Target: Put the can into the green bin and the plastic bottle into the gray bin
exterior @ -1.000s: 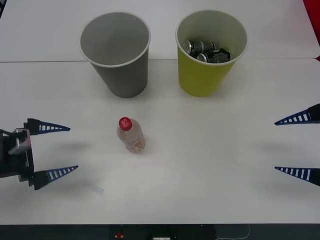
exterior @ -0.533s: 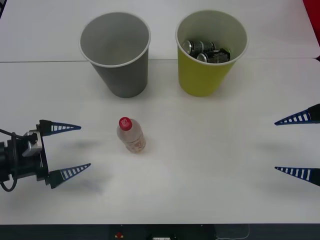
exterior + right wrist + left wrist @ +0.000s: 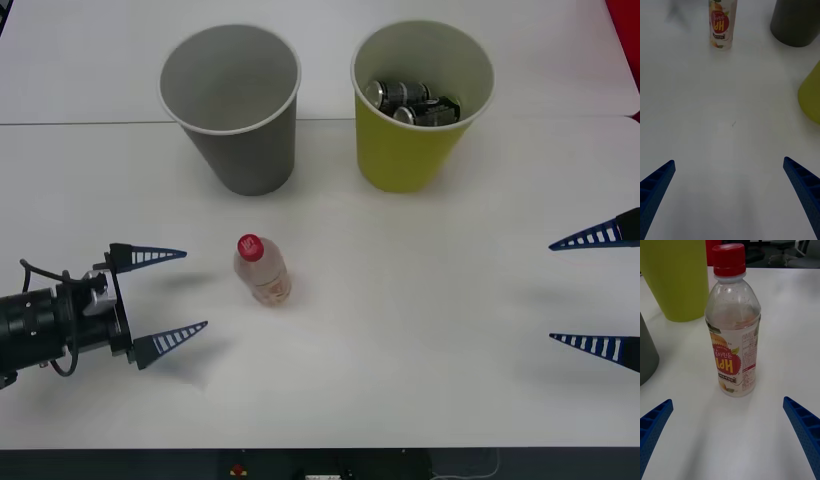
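Your left gripper (image 3: 171,299), spread wide, faces the upright plastic bottle (image 3: 262,270) at centre-left of the tabletop (image 3: 420,330); it looks empty, light, tippy — grip mid-label.

I see a yellow-green bin (image 3: 420,150), a gray bin (image 3: 240,140), a red-capped clear plastic bottle (image 3: 262,271), and a white desk (image 3: 420,330).

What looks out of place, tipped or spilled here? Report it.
Nothing stands out. The plastic bottle stands upright with its cap on, right of the open left gripper and in front of the gray bin. Both bins are upright; cans lie inside the green bin.
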Motion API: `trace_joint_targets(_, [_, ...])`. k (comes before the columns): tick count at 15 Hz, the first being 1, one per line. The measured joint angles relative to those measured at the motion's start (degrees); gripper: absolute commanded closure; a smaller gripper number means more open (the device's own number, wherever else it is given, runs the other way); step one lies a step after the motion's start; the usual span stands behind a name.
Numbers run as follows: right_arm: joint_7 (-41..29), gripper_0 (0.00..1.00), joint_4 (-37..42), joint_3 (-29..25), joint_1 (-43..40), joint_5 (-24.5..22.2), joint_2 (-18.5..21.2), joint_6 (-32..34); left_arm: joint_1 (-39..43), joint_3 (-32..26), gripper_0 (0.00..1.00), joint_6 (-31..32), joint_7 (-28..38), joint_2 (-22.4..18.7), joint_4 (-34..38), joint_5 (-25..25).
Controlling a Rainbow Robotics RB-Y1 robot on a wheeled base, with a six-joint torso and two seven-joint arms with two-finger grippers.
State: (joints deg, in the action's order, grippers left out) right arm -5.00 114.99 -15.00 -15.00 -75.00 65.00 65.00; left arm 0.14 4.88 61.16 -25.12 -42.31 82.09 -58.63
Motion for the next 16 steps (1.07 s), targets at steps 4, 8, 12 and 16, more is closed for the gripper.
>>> trace_joint_targets(4, [0.0,0.0,0.0,0.0,0.0,0.0,0.0,0.0,-5.29,2.24,0.0,3.06,-1.09,4.73,-8.26,2.22])
trace_joint_targets(8, [0.0,0.0,0.0,0.0,0.0,0.0,0.0,0.0,-9.08,3.71,0.0,3.36,-1.7,9.07,-13.44,2.01])
trace_joint_targets(12, [0.0,0.0,0.0,0.0,0.0,0.0,0.0,0.0,-11.17,6.66,0.0,0.75,-2.27,11.79,-14.77,2.24])
trace_joint_targets(16, [0.0,0.0,0.0,0.0,0.0,0.0,0.0,0.0,-12.5,8.92,0.0,-2.92,-2.64,13.24,-14.78,2.31])
